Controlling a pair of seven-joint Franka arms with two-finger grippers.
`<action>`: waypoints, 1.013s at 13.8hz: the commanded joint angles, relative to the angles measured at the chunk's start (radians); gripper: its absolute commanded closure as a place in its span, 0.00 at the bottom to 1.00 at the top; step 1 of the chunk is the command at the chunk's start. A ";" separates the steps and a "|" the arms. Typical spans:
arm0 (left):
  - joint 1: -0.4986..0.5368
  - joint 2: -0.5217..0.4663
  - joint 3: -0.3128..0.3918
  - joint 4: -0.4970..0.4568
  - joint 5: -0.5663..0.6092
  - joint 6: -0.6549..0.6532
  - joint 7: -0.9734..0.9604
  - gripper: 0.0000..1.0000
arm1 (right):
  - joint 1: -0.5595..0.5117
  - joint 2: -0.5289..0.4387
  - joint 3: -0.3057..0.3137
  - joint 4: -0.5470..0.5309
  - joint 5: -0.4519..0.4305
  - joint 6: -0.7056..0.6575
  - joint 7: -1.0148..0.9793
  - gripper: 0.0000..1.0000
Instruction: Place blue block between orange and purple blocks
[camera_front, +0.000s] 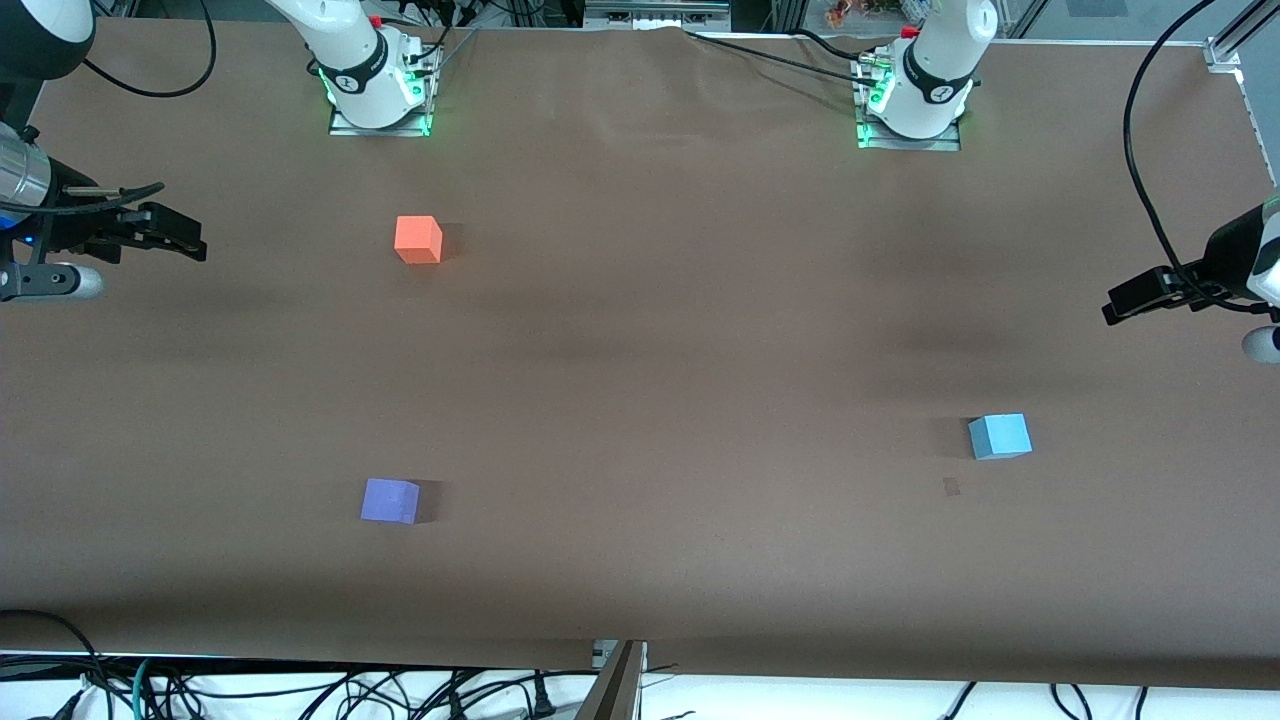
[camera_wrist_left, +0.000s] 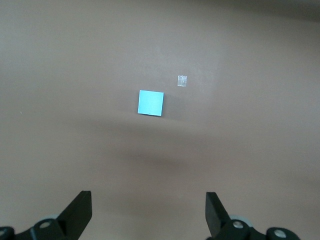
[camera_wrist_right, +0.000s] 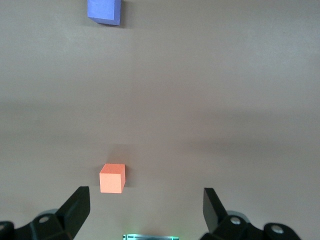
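Observation:
The light blue block (camera_front: 999, 436) (camera_wrist_left: 151, 102) lies toward the left arm's end of the table, alone. The orange block (camera_front: 418, 240) (camera_wrist_right: 112, 178) sits toward the right arm's end, not far from that arm's base. The purple block (camera_front: 390, 500) (camera_wrist_right: 104, 10) lies nearer to the front camera than the orange one, a wide gap of bare table between them. My left gripper (camera_front: 1117, 304) (camera_wrist_left: 148, 205) hangs open and empty over the left arm's end of the table. My right gripper (camera_front: 190, 240) (camera_wrist_right: 146, 202) hangs open and empty over the right arm's end.
A small pale mark (camera_front: 951, 487) (camera_wrist_left: 183, 80) lies on the brown table cover (camera_front: 660, 400) close to the blue block. The two arm bases (camera_front: 380, 95) (camera_front: 915, 105) stand along the table's edge farthest from the front camera. Cables hang past the edge nearest that camera.

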 joint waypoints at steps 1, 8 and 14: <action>0.027 0.019 -0.003 0.004 -0.008 0.078 0.002 0.00 | -0.005 0.006 0.001 0.018 0.001 -0.005 -0.015 0.00; 0.033 0.102 -0.012 0.007 0.104 0.213 0.016 0.00 | -0.005 0.006 0.001 0.020 0.001 -0.005 -0.015 0.00; -0.010 0.240 -0.013 0.015 0.127 0.254 0.010 0.00 | -0.005 0.006 0.001 0.020 0.001 -0.005 -0.015 0.00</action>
